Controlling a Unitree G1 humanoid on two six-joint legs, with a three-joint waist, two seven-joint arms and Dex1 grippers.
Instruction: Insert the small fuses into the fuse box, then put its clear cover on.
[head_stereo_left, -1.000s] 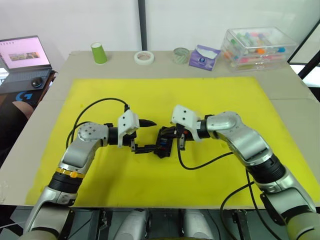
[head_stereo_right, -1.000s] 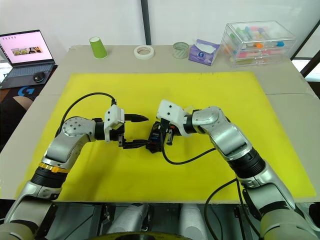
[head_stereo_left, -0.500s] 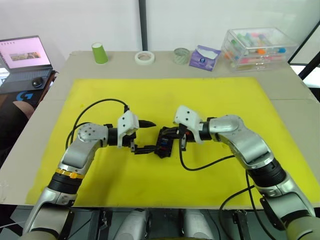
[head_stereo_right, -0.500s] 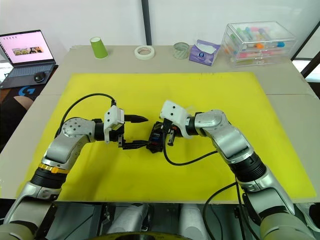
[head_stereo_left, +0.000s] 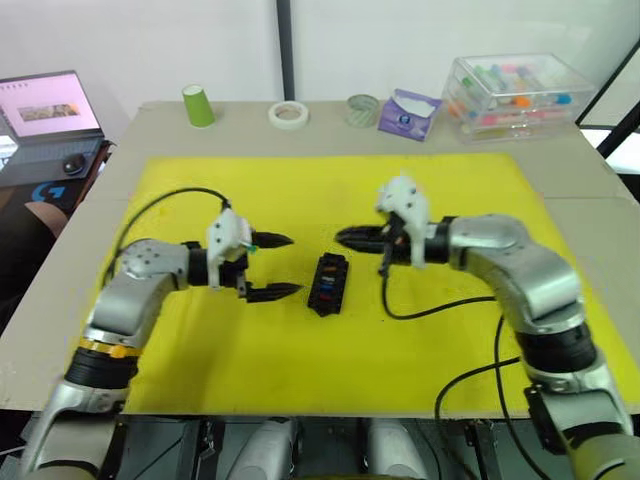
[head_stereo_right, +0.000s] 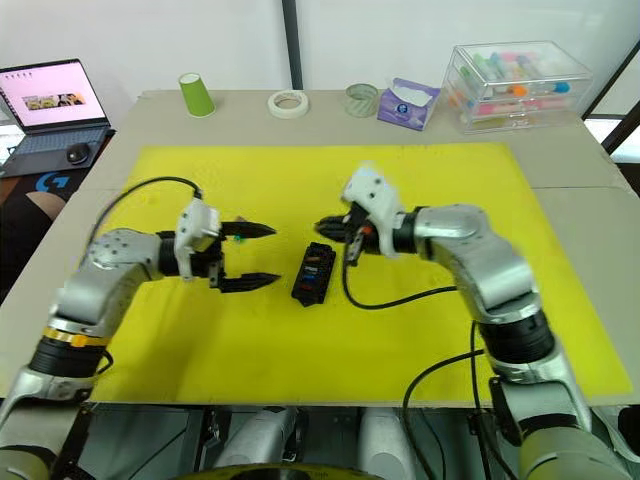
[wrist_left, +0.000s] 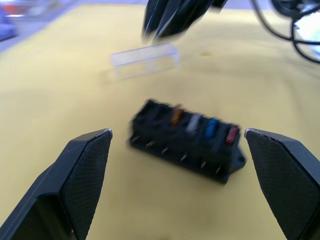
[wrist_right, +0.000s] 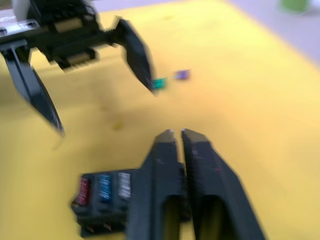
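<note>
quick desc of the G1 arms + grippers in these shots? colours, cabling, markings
Both arms are silver-grey metal shells with black joints. The left arm carries an orange-yellow band near the elbow. Left gripper and right gripper each have a white housing and two tapered black fingers, textured on the inner faces. A black cable loops from each gripper back along its arm. No readable markings.

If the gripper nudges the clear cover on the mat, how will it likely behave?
The clear cover looks thin and hollow, so probably light and apt to slide on the yellow mat. Its flat-sided shape should not roll. Its smooth plastic may slip between fingers.
</note>
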